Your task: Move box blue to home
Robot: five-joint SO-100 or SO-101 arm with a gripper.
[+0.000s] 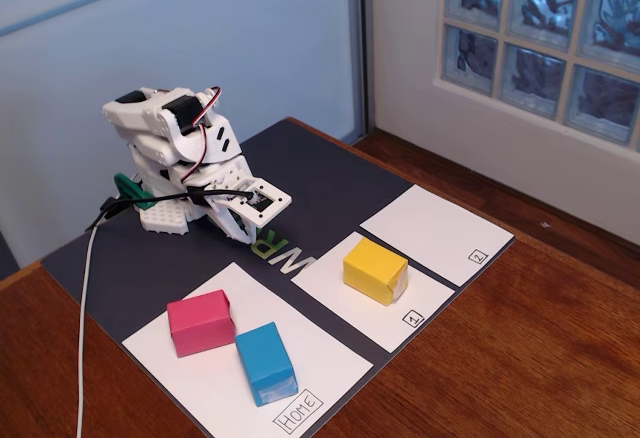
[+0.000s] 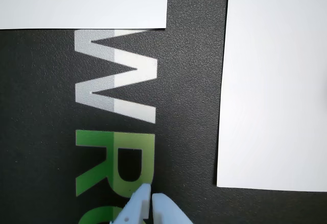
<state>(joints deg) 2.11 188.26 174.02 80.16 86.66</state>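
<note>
The blue box [image 1: 267,362] lies on the large white home sheet [image 1: 335,358], close to the corner label that reads "Home" [image 1: 298,411]. One of its corners touches a pink box [image 1: 200,323] on the same sheet. In the fixed view the white arm is folded up at the back of the mat, well away from the boxes, with my gripper [image 1: 252,226] low over the printed letters. The wrist view shows my gripper [image 2: 152,196] shut with nothing in it, its pale tips together above the green letter. The blue box is out of the wrist view.
A yellow box [image 1: 375,270] sits on sheet 1 [image 1: 325,283], and sheet 2 [image 1: 435,233] is bare. All sheets lie on a black mat [image 1: 320,173] on a wooden table. A white cable [image 1: 85,298] runs off the front left. White sheet edges [image 2: 276,81] show in the wrist view.
</note>
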